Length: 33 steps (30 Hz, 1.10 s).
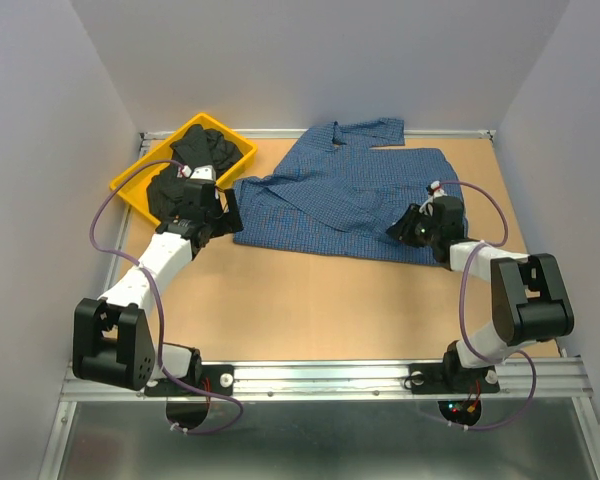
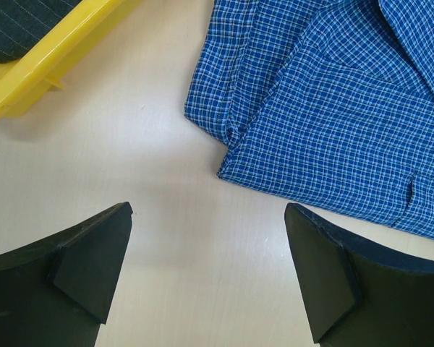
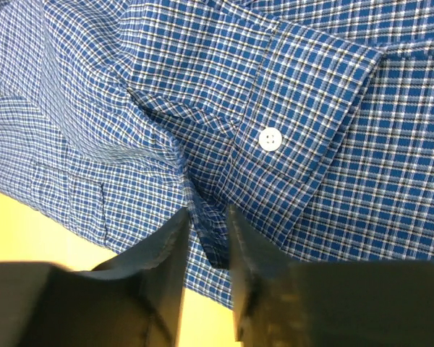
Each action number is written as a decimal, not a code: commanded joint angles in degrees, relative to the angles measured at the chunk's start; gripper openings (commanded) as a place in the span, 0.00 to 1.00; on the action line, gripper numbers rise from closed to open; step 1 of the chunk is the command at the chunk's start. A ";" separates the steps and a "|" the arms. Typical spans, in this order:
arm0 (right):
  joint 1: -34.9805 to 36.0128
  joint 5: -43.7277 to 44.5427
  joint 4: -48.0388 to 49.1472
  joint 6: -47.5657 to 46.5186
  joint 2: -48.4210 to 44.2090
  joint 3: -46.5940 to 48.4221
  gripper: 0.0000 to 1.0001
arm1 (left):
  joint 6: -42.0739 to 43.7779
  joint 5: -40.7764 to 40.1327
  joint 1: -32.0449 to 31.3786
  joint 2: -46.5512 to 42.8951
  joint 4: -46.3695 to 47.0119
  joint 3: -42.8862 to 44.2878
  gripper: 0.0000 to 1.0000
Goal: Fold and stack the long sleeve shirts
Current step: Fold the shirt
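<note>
The blue checked shirt (image 1: pixel 345 195) lies spread on the table, one sleeve reaching toward the back. My right gripper (image 1: pixel 400 228) is shut on a fold of the shirt (image 3: pixel 206 231) at its near right edge, next to a buttoned cuff (image 3: pixel 271 139). My left gripper (image 1: pixel 220 215) is open and empty, low over the bare table just left of the shirt's near left corner (image 2: pixel 228 166). The black shirt (image 1: pixel 195 165) lies bunched in the yellow tray (image 1: pixel 130 185), partly hidden by my left arm.
The yellow tray stands at the back left, its rim (image 2: pixel 50 61) close to my left gripper. Grey walls close in the table on three sides. A metal rail (image 1: pixel 380 375) runs along the near edge.
</note>
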 commanded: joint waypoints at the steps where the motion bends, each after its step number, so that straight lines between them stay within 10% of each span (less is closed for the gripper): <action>1: 0.32 1.59 -0.44 -2.02 -1.47 -0.23 0.20 | 0.52 0.24 0.49 -0.16 1.04 0.92 0.98; 4: 0.32 4.84 -4.92 -2.81 -3.94 1.52 0.01 | 0.52 0.59 0.49 0.19 1.13 0.92 0.98; 24: 0.32 11.44 -25.06 -1.67 -6.93 9.61 0.01 | 0.52 0.59 0.49 0.45 0.78 0.92 0.99; 30: 0.32 14.52 -26.12 0.52 -7.02 7.86 0.04 | 0.43 0.50 0.49 0.80 0.52 0.92 0.98; 33: 0.24 15.57 -26.12 1.14 -6.75 7.77 0.22 | 0.43 0.41 0.49 0.89 0.52 1.01 0.98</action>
